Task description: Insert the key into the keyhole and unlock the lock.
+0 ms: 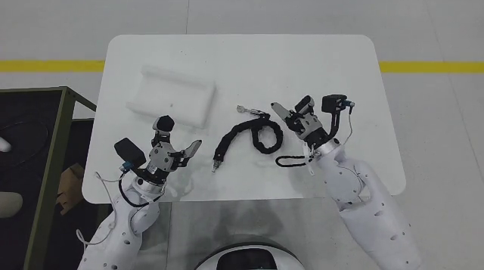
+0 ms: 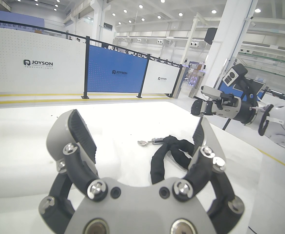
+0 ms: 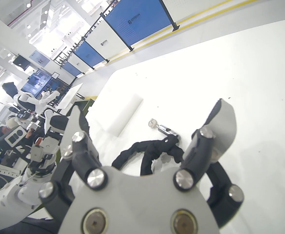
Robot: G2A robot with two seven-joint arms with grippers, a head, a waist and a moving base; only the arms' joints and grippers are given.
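A black sleeved cable lock (image 1: 246, 135) lies curled in the middle of the white table (image 1: 318, 58), with a silver key (image 1: 243, 109) at its far end and a metal tip (image 1: 215, 167) at its near end. In the right wrist view the key (image 3: 153, 123) lies beside the lock's metal end (image 3: 168, 130), ahead of my open right gripper (image 3: 152, 120). That right gripper (image 1: 291, 110) sits just right of the lock. My left gripper (image 1: 179, 135) stands open, left of the lock, with nothing between its fingers. The lock (image 2: 166, 152) and key (image 2: 142, 142) lie ahead of it.
A white foam block (image 1: 171, 94) lies on the table's back left part. A dark cart (image 1: 45, 164) stands beside the table's left edge. Bare table stretches to the right and at the back.
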